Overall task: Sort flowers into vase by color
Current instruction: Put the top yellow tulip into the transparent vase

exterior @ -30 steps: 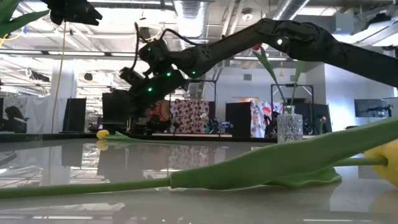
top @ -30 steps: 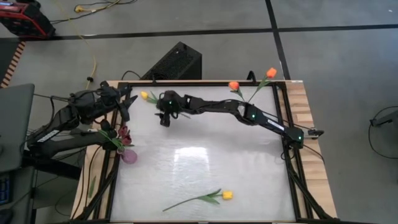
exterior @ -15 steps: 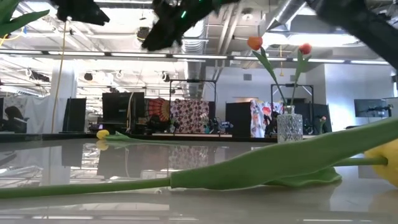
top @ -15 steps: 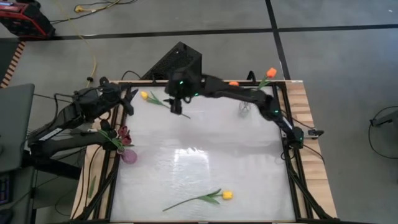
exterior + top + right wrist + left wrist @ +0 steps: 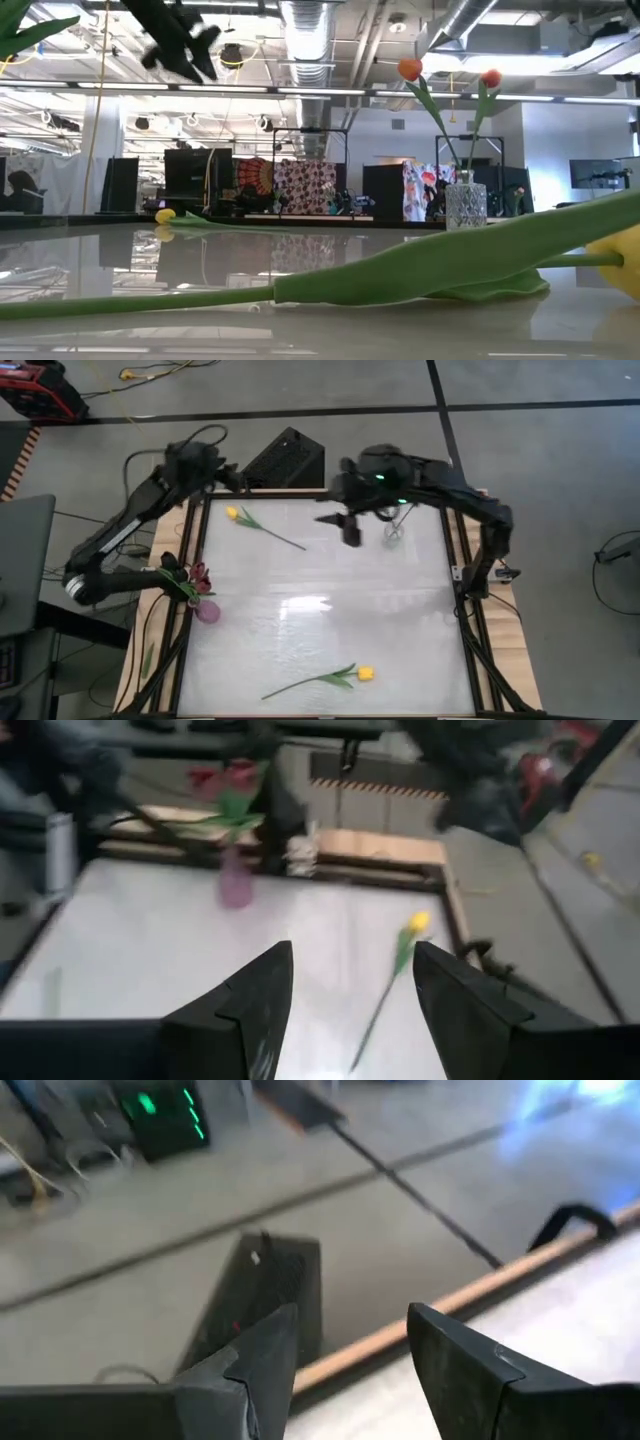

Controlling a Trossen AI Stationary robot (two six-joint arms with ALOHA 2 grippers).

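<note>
Both arms have lifted off the white table (image 5: 320,630).

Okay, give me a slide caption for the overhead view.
Both grippers, left and right, open above the table's far edge; two yellow tulips unsorted.

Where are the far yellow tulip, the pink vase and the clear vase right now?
far yellow tulip (image 5: 232,513), high view, on its yellow head.
pink vase (image 5: 208,611), high view, on its body.
clear vase (image 5: 465,206), low view, on its glass wall.
</note>
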